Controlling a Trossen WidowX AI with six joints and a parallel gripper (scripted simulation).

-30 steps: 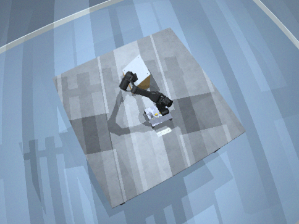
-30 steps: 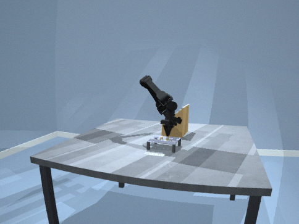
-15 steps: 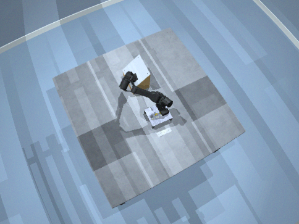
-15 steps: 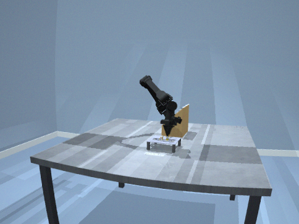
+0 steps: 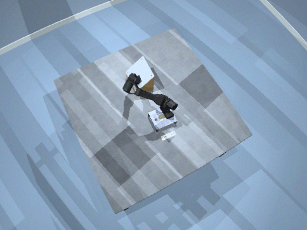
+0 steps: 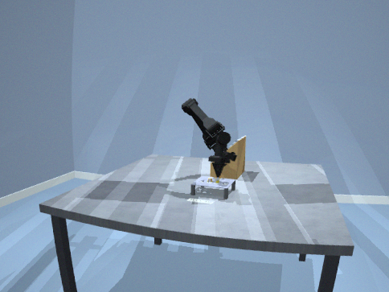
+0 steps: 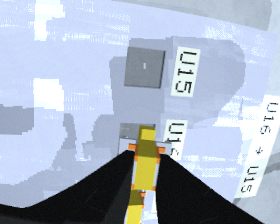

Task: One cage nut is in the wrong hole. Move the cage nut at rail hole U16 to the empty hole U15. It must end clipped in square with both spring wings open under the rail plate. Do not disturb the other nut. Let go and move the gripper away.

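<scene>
My gripper is shut on a yellow cage nut with orange tips at its sides, at rail hole U16. The fingers and nut hide part of that hole. Whether the nut is raised from it, and how its wings stand, I cannot tell. Hole U15, a grey square farther up the wrist view, has no nut in it. The rail plate is pale, on short dark legs. Another yellow nut sits on the plate beside the gripper.
A white strip reads "U16 → U15". A pale card lies on the table in front of the plate. A tan and white upright panel stands behind the plate, near the arm's base.
</scene>
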